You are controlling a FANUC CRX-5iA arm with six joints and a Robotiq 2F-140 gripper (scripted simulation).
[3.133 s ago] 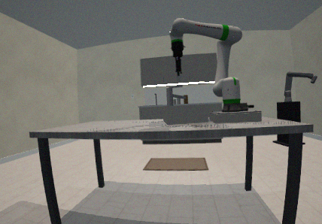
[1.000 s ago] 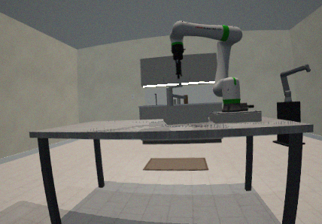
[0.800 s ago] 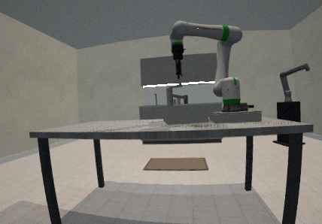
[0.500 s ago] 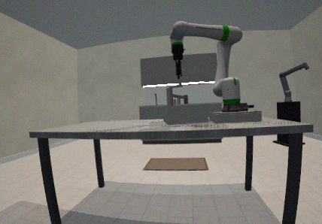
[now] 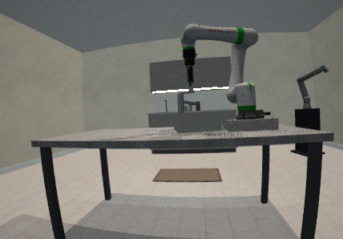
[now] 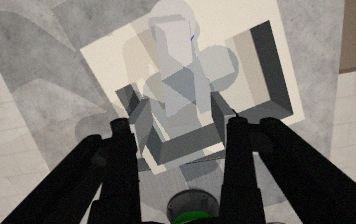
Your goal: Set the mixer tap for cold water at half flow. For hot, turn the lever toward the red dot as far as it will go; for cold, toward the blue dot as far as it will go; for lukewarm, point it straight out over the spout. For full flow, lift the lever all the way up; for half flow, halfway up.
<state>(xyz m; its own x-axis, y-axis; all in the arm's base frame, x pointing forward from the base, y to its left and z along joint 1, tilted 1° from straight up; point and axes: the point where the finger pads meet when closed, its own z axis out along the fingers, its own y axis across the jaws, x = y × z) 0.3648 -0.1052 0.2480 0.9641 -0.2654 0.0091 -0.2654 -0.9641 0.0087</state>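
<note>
The gripper [image 5: 190, 82] hangs straight down over the mixer tap [image 5: 181, 102] on the counter [image 5: 101, 138]. From the wrist, its black fingers stand partly apart, empty, the tap's lever [image 6: 175, 60] beyond their tips.

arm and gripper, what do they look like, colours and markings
The arm is glossy white with rounded joints, bright green bands at several of them, and small red lettering along its upper link. The gripper is black; its two fingers are thick, matte bars.
</note>
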